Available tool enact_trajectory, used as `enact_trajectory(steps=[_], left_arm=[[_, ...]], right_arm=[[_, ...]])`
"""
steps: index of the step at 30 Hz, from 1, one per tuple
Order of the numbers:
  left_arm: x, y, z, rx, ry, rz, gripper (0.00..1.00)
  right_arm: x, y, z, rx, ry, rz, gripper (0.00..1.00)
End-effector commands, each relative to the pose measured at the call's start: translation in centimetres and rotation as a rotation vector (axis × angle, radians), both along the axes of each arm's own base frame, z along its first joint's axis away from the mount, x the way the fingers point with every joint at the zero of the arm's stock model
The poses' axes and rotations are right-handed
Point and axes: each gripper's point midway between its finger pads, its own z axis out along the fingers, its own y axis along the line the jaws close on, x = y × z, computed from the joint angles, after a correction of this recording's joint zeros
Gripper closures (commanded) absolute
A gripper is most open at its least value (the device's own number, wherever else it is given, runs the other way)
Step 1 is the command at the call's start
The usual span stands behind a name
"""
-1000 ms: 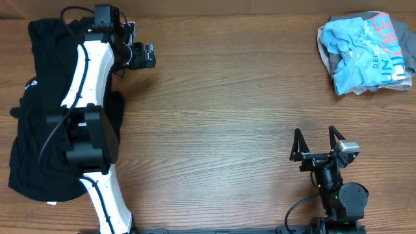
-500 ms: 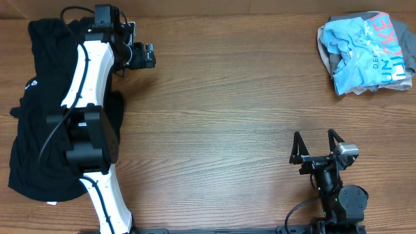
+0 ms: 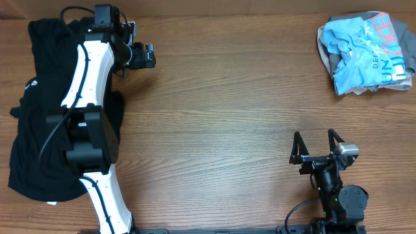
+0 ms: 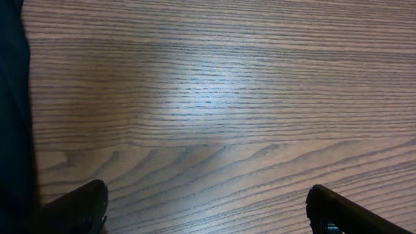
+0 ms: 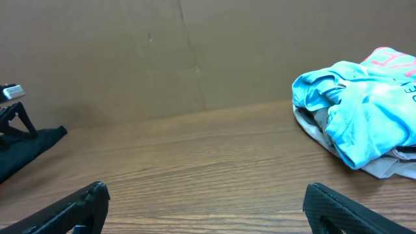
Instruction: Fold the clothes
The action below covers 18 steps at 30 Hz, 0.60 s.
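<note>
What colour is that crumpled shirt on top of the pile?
The shirt is light blue with pink and white lettering, clearest in the overhead view.

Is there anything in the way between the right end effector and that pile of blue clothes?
Nothing visible. Only wooden table lies between the open right end effector and the clothes pile in the far right corner.

L arm (image 3: 88,71) hides pt of black garment (image 3: 32,130); pile (image 3: 367,52) clipped rt.
</note>
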Motion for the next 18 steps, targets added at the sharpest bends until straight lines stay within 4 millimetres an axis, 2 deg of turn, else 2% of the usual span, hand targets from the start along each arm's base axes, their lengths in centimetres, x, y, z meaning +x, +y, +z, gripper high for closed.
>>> enact_trajectory(steps=[1,11,15,18], left_arm=[[0.0,-0.2,-0.5,-0.004,0.012,0.011,0.0],[0.0,-0.3,-0.5,-0.003,0.012,0.011,0.0],[0.0,-0.4,2.1,0.001,-0.039,0.007,0.0],[-0.2,-1.1,5.9,0.002,-0.117,-0.006,0.0]], right_arm=[[0.0,-0.1,-0.2,0.0,-0.004,-0.003,0.0],[0.0,-0.1,-0.2,0.0,-0.004,-0.003,0.0],[0.0,-0.1,-0.2,0.0,-0.004,-0.003,0.0],[0.0,-0.1,-0.2,0.0,-0.004,-0.003,0.0]])
